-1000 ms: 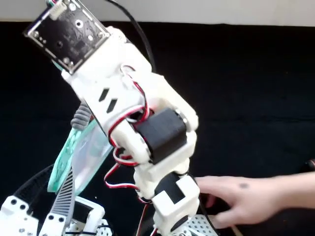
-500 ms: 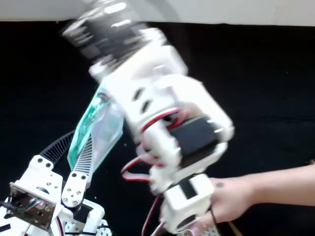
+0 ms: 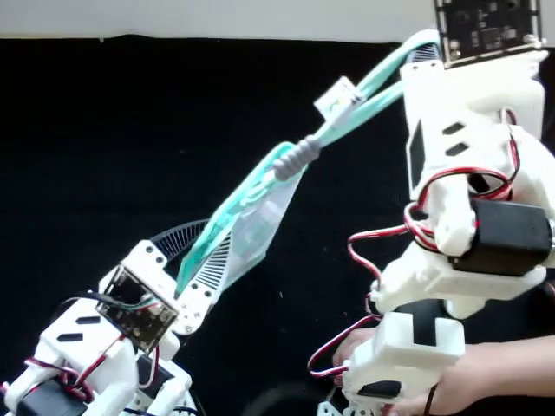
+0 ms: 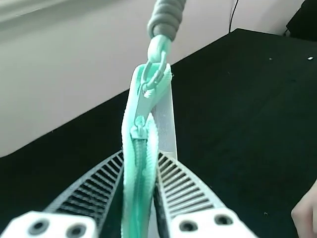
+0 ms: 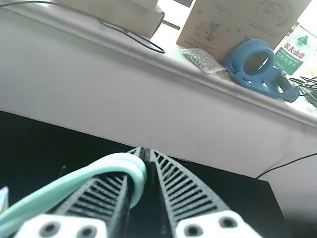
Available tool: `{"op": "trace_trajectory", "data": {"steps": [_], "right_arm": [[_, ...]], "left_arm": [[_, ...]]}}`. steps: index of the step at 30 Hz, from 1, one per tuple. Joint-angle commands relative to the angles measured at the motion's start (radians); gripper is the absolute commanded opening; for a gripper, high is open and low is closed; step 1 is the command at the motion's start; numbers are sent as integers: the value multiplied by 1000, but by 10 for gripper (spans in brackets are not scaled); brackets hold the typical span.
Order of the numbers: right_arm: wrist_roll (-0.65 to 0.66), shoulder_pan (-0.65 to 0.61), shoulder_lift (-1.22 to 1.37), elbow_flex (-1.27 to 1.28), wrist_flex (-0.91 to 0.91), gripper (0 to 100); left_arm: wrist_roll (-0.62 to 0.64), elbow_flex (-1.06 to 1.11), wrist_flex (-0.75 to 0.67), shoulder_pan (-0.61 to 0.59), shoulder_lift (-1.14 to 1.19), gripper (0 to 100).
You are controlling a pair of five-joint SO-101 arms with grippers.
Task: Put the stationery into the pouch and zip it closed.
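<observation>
A clear pouch (image 3: 247,230) with a mint zipper edge hangs stretched in the air between both arms. My left gripper (image 3: 201,276) is low at the left, shut on the pouch's lower end. In the left wrist view the zipper edge (image 4: 138,163) runs up from between the ribbed fingers (image 4: 185,191) to a grey bead (image 4: 166,17). From the bead (image 3: 295,159) a mint strap (image 3: 381,78) with a white tag (image 3: 338,97) rises to my right gripper (image 3: 425,50) at the top right. In the right wrist view that gripper (image 5: 143,163) is shut on the strap loop (image 5: 74,181).
The black table (image 3: 130,130) lies beneath. A person's hand (image 3: 473,381) holds the right arm's base at the bottom right. Beyond the table's far edge is a white ledge (image 5: 99,74) with boxes and a blue tape dispenser (image 5: 257,69).
The right arm has swung from the left side to the upper right, pulling the strap and drawing the pouch taut. The left arm has come further into view with the pouch's lower end.
</observation>
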Motion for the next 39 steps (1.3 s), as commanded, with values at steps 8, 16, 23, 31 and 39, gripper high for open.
{"op": "trace_trajectory", "data": {"steps": [8,16,23,31,39], "right_arm": [[12,-5,-28,-8,13,7],[12,-4,-28,-5,15,7],[12,-4,-28,-5,15,7],[12,-1,-28,-5,15,7],[12,-5,-28,-5,16,7]], "left_arm": [[-6,-4,-38,21,-4,7],[-6,114,-38,105,-12,7],[-8,202,-38,107,-13,7],[-8,220,-38,105,-15,7],[-9,243,-38,105,-15,7]]}}
